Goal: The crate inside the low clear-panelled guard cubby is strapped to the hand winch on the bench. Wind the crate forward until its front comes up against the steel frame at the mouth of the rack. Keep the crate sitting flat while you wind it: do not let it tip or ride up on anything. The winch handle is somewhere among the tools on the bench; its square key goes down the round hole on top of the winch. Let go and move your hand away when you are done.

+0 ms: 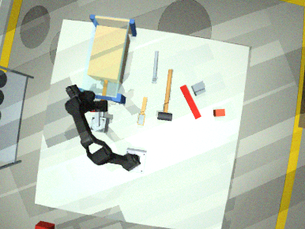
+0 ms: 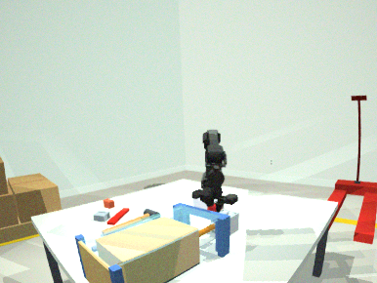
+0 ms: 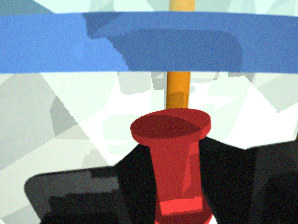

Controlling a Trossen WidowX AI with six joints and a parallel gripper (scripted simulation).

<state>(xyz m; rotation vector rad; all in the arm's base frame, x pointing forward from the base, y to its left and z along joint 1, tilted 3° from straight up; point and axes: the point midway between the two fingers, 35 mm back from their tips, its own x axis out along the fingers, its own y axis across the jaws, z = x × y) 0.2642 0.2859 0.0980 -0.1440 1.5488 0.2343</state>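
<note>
The tan crate (image 1: 107,51) (image 2: 151,241) sits flat inside the clear-panelled cubby. A gap shows between its front and the blue frame (image 1: 118,98) (image 2: 223,236) (image 3: 45,42) at the mouth. The orange strap (image 1: 104,88) (image 2: 207,229) (image 3: 178,90) runs from the crate under the frame's top bar. The grey winch (image 1: 100,124) stands just outside the mouth. My gripper (image 3: 168,136) (image 2: 212,204) is shut on the red grip of the winch handle (image 3: 175,160) (image 2: 211,208), close to the frame. The handle's lower part and key are hidden, so whether the key is in the winch hole cannot be told.
Right of the cubby lie a grey bar tool (image 1: 156,65), a small brush-like tool (image 1: 144,107), a hammer (image 1: 168,87), a red bar (image 1: 190,102), a grey block (image 1: 198,88) and a small red block (image 1: 219,113). The arm's base (image 1: 138,167) stands nearer the bench's middle.
</note>
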